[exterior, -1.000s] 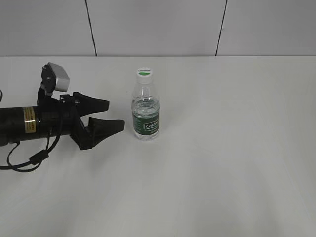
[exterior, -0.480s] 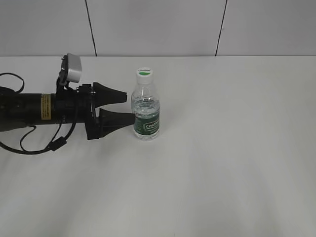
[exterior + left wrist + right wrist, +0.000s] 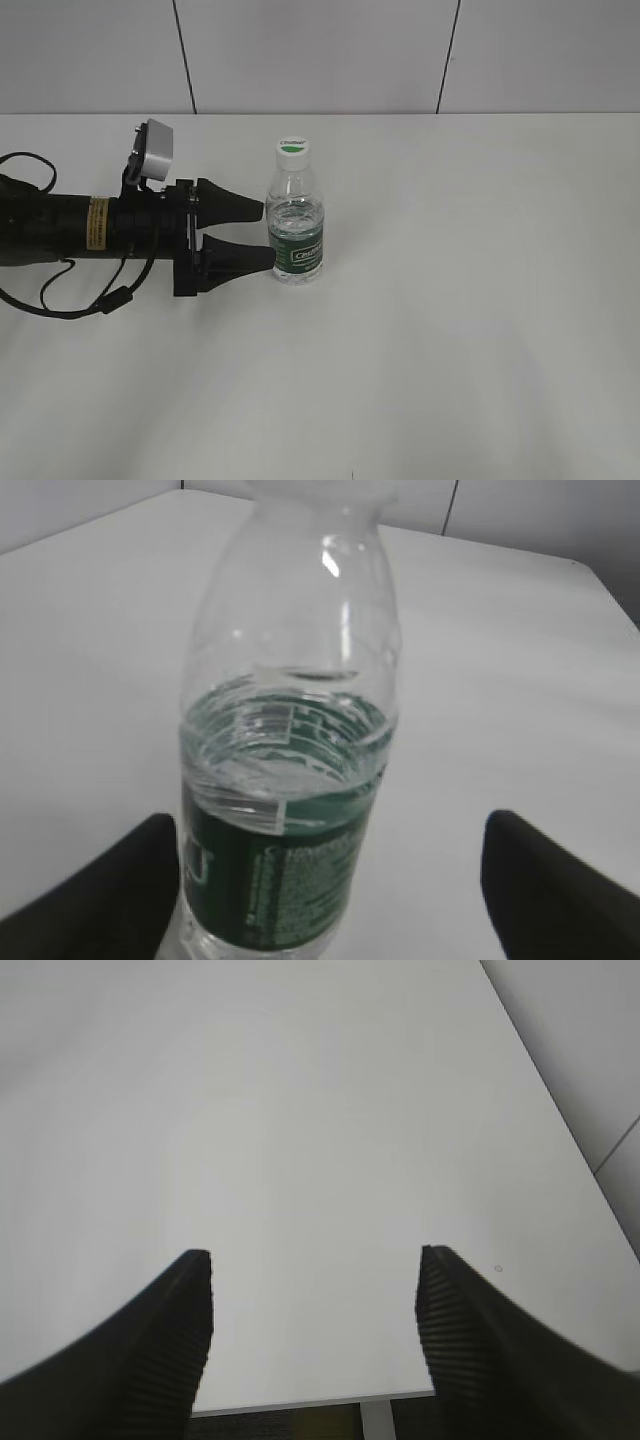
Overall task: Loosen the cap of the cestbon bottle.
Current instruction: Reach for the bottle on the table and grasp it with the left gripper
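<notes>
The cestbon bottle (image 3: 296,230) stands upright mid-table, clear with a dark green label, its white cap (image 3: 291,147) with a green mark on top. My left gripper (image 3: 268,235) lies level at the bottle's left, open, its two fingertips right at the bottle's side at label height. In the left wrist view the bottle (image 3: 285,780) fills the frame between the black fingers (image 3: 90,905), nearer the left one; the cap is cut off at the top. My right gripper (image 3: 312,1270) is open over bare table, out of the exterior view.
The white table (image 3: 480,330) stretches right and forward of the bottle. A grey wall with dark seams (image 3: 447,55) backs it. The left arm's black cable (image 3: 60,305) loops on the table at the left. The right wrist view shows the table's edge (image 3: 300,1405).
My left gripper has moved right toward the bottle, from well clear of it to its fingertips at the bottle's side, still open. The bottle has not moved.
</notes>
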### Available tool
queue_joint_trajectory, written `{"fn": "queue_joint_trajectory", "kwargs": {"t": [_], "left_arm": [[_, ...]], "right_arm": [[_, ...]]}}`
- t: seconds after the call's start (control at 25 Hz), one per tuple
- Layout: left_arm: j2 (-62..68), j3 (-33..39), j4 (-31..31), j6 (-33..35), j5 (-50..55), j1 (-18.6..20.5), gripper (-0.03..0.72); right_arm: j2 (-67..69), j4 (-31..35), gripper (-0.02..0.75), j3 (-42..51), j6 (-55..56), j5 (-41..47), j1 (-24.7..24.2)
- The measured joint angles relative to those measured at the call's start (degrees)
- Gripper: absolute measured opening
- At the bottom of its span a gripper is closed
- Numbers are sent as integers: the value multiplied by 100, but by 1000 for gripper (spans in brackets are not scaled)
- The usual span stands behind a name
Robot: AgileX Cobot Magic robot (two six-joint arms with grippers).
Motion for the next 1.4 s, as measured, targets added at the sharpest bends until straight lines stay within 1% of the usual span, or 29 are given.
{"fn": "queue_joint_trajectory", "kwargs": {"t": [0.32, 0.48, 0.6, 0.8, 0.96, 1.2, 1.4], "left_arm": [[0, 0, -25, -4, 0, 0, 564], [0, 0, -278, -18, 0, 0, 566], [0, 0, -432, -151, 0, 0, 587], [19, 0, -496, -285, 0, -18, 600], [68, 0, -615, -290, -6, -192, 597], [75, 0, -1096, -290, 381, -516, 592], [75, 0, -1281, -200, 538, -646, 592]], "right_arm": [[0, 0, 489, 0, 0, 0, 0], [0, 0, 489, 0, 0, 0, 0], [0, 0, 489, 0, 0, 0, 0], [0, 0, 489, 0, 0, -5, 0], [0, 0, 489, 0, 0, -5, 0], [0, 0, 489, 0, 0, -5, 0], [0, 0, 489, 0, 0, -5, 0]]}}
